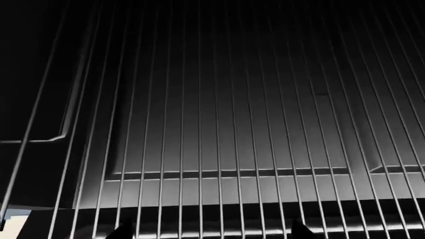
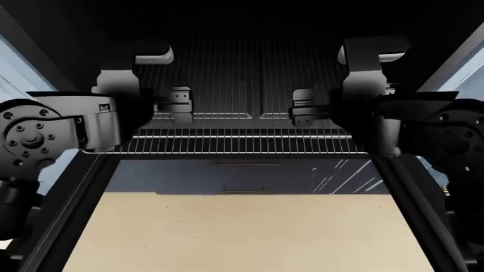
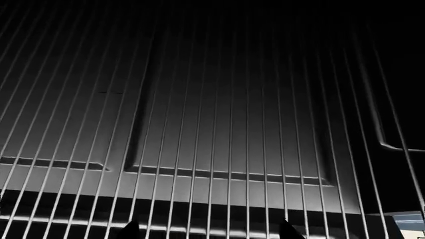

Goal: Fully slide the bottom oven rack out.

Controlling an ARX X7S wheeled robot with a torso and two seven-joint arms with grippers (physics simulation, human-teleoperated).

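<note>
The bottom oven rack, a wide grid of thin grey wires, juts from the black cavity of the oven over the dropped glass door. My left gripper hangs over the rack's left half and my right gripper over its right half, both just behind the front edge. In the left wrist view the rack fills the frame, and the left gripper is open with the bright front strip between its dark tips. The right wrist view shows the same: rack, right gripper open.
Pale blue cabinets flank the oven on both sides. Below the door lies a light wooden floor. The door's dark side frames run forward on either side. Through the wires, a panelled surface shows beneath the rack.
</note>
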